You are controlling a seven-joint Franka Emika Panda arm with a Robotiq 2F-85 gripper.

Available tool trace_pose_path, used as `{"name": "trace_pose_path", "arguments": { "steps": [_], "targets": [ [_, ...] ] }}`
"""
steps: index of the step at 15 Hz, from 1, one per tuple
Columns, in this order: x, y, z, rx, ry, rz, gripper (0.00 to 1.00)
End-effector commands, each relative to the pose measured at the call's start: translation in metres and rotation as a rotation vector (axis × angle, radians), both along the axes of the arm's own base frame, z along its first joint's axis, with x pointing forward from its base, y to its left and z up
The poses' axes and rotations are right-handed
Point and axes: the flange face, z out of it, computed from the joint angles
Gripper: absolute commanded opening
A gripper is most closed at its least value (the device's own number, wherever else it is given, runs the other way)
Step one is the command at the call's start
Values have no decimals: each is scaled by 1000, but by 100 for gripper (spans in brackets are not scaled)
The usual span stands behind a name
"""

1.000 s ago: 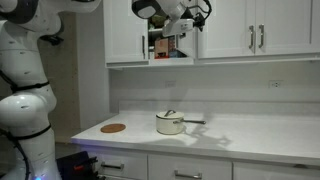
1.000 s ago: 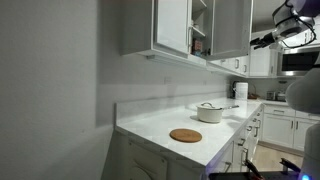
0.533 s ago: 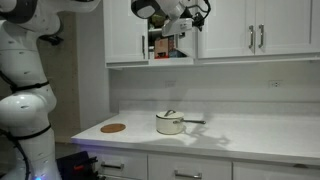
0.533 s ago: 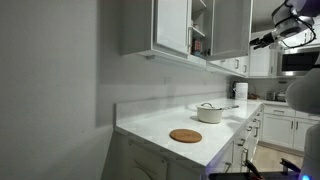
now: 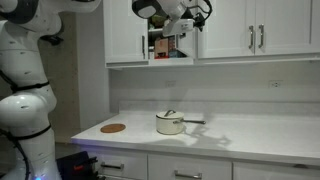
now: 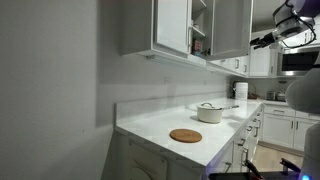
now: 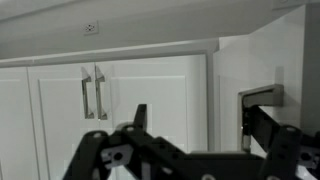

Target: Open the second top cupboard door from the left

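Observation:
The second top cupboard door from the left stands swung out, and the shelves behind it with several items show in both exterior views. My gripper is up at cupboard height, just right of the open compartment. In the wrist view its dark fingers are spread apart with nothing between them. The right finger is close to the metal handle of the open white cupboard door. The gripper also shows at the right of an exterior view.
Closed upper doors with metal handles are to the right of the opening. On the white counter sit a white pot with a lid and a round wooden trivet. The arm's white base stands at the counter's left.

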Motion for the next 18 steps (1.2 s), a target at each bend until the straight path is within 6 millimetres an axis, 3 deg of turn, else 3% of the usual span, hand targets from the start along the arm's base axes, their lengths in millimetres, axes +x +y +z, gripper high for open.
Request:
{"name": "trace_pose_path", "arguments": {
  "steps": [1, 10, 17, 18],
  "targets": [
    [-45, -53, 4, -20, -47, -79, 100],
    [-51, -57, 6, -39, -58, -98, 100],
    [-57, -46, 11, 2, -48, -46, 100],
    [-1, -7, -2, -11, -35, 9, 100]
  ]
}}
